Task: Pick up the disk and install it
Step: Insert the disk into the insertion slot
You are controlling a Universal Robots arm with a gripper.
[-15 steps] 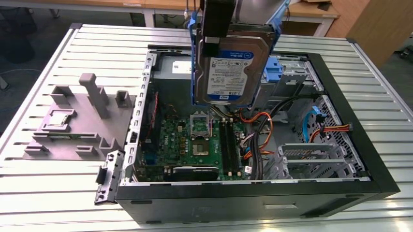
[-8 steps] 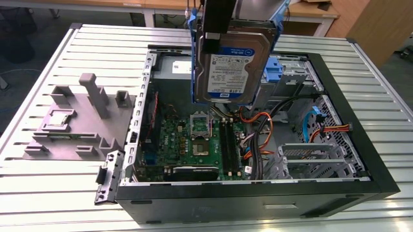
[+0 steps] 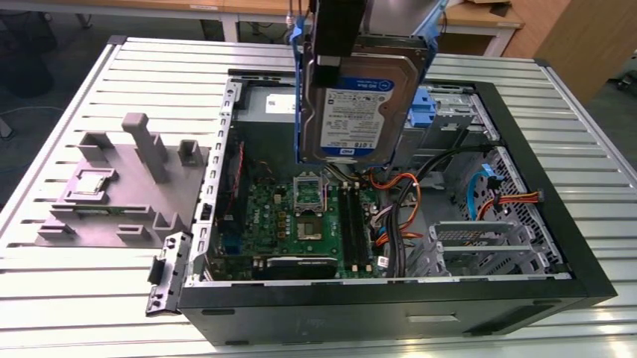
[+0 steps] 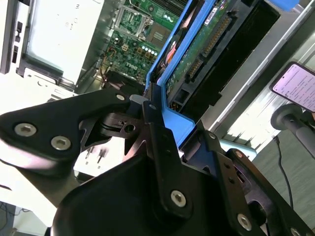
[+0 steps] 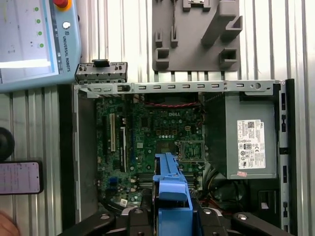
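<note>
**Disk held in the air above the open computer case**

The arm comes down steeply from above, and its wrist points toward the floor of the case. The pincer (image 3: 336, 54) is clamped on the disk (image 3: 363, 104). In both wrist views its black fingers (image 4: 156, 129) press on the blue rail (image 5: 171, 183) at the upper end of the drive, and no gap is visible between finger and rail.

The disk hangs directly under the pincer, standing on its edge and a little tilted. Its blue-and-white label faces the exterior camera. In the second wrist view the green motherboard is seen down in the case beside the blue rail.

The disk does not touch anything else. It is above the computer case (image 3: 398, 317), which lies on its side with the cover off. Below the pincer is the motherboard (image 3: 298, 224) with its processor socket. The power supply (image 5: 248, 132) sits in the case to one side of the pincer. A metal drive cage (image 3: 478, 246) is lower in the case, toward the exterior view's right of the pincer.

Outside the case, toward the exterior view's left of the pincer, a grey fixture (image 3: 119, 186) stands on the slatted table (image 3: 60, 298).
</note>
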